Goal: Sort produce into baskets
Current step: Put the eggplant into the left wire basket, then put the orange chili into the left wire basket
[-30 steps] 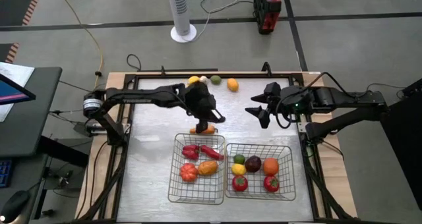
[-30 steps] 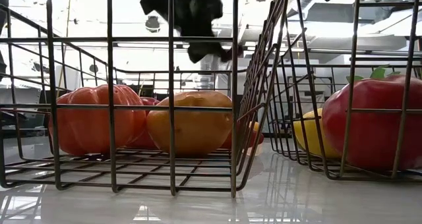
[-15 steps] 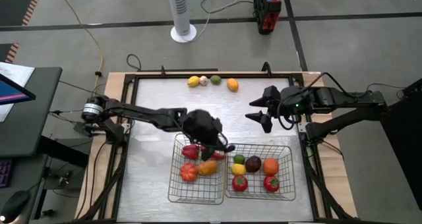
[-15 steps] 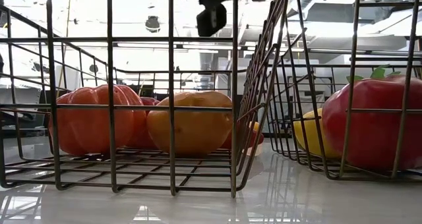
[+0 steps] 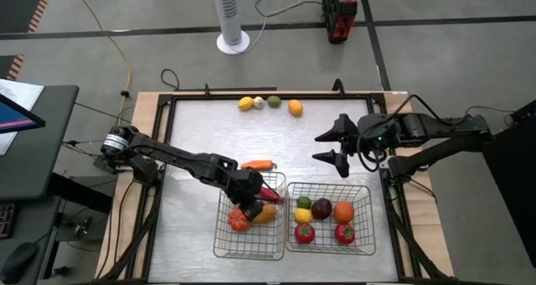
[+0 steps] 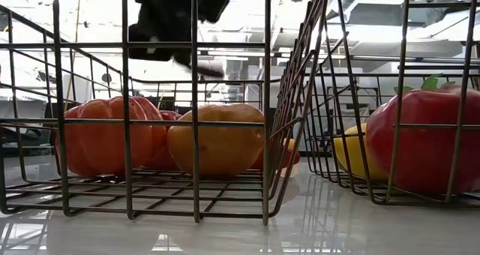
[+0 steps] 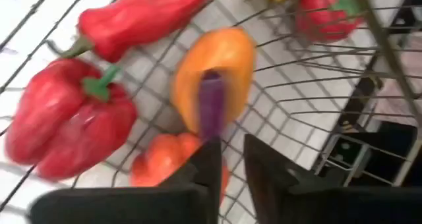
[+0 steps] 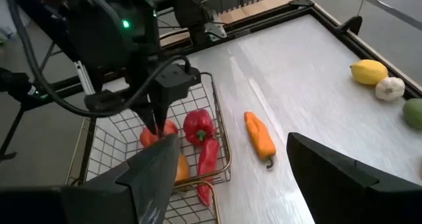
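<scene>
Your left gripper (image 5: pixel 248 203) is now dipping into the left basket (image 5: pixel 216 239), jaws narrowly parted, orange pepper (image 7: pixel 217 59) just ahead. The carrot (image 5: pixel 258 163) is still lying behind them, unsorted. Right gripper (image 5: pixel 328 147) is waiting, jaws wide.

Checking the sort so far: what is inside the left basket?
Left basket holds a red bell pepper, long red pepper, orange piece and orange-red tomato. The left gripper above may cover more.

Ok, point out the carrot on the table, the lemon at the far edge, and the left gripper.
carrot (image 5: pixel 259 164), high view, middle of its orange body.
lemon (image 5: pixel 245 104), high view, centre of the fruit.
left gripper (image 7: pixel 227 159), left wrist view, between its fingertips.
</scene>
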